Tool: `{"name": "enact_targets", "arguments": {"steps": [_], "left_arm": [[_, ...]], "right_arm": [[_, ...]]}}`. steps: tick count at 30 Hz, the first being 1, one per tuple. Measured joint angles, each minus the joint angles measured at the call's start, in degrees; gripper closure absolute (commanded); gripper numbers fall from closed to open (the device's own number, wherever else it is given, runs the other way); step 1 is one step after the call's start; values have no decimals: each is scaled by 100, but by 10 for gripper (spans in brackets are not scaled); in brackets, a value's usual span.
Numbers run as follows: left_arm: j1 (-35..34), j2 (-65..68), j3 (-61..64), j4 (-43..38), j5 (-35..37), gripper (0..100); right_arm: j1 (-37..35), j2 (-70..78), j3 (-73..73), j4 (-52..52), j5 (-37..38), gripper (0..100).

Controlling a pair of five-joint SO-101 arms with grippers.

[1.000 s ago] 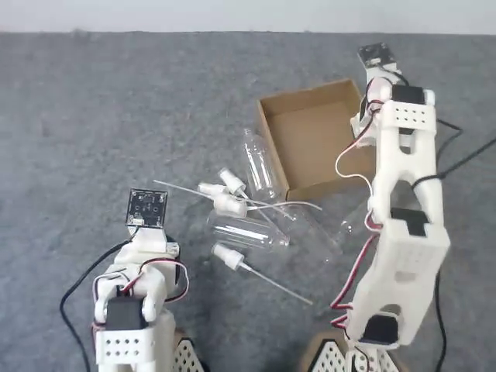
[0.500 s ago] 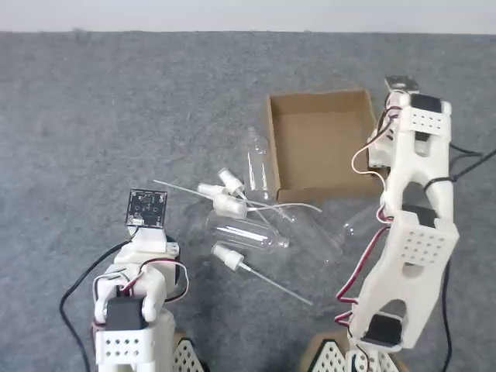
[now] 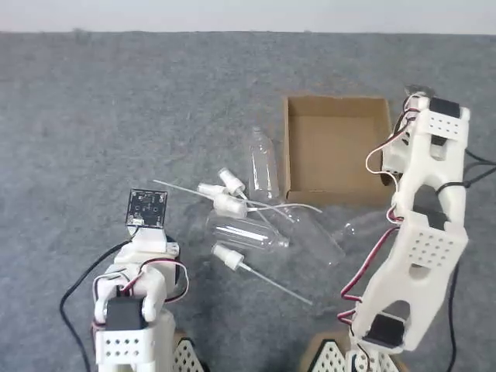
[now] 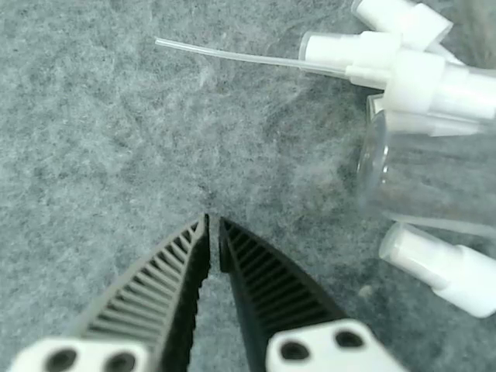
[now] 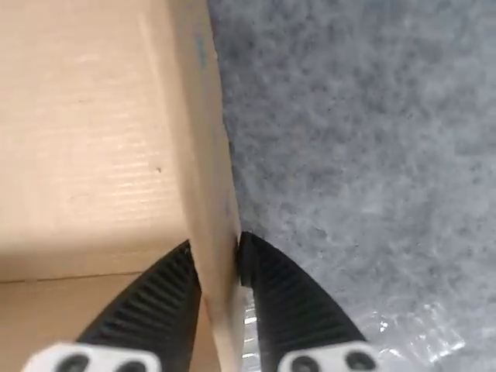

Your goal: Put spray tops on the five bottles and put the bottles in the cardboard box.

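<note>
While the right gripper pinches the cardboard box's right wall, the bottles lie left, probably nearer the left gripper, its jaws together.

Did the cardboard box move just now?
Yes. The cardboard box slid and turned toward the right arm's side, away from the clear bottle beside it, which shifted slightly too. The right tool grips its wall.
</note>
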Motion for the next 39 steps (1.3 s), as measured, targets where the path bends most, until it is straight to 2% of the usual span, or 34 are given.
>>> {"name": "enact_targets", "arguments": {"steps": [4, 11, 18, 25, 31, 39], "left_arm": [[0, 0, 0, 0, 0, 988], [0, 0, 0, 0, 0, 988], [0, 0, 0, 0, 0, 988], [0, 0, 0, 0, 0, 988], [0, 0, 0, 0, 0, 988], [0, 0, 0, 0, 0, 988]], "right_arm": [[44, 0, 0, 0, -413, 992], [62, -26, 0, 0, -492, 980], [79, -598, 0, 88, -492, 775], [-18, -712, 0, 360, -352, 786], [-97, -835, 0, 536, -299, 871], [18, -2646, 0, 1248, -281, 871]]}}
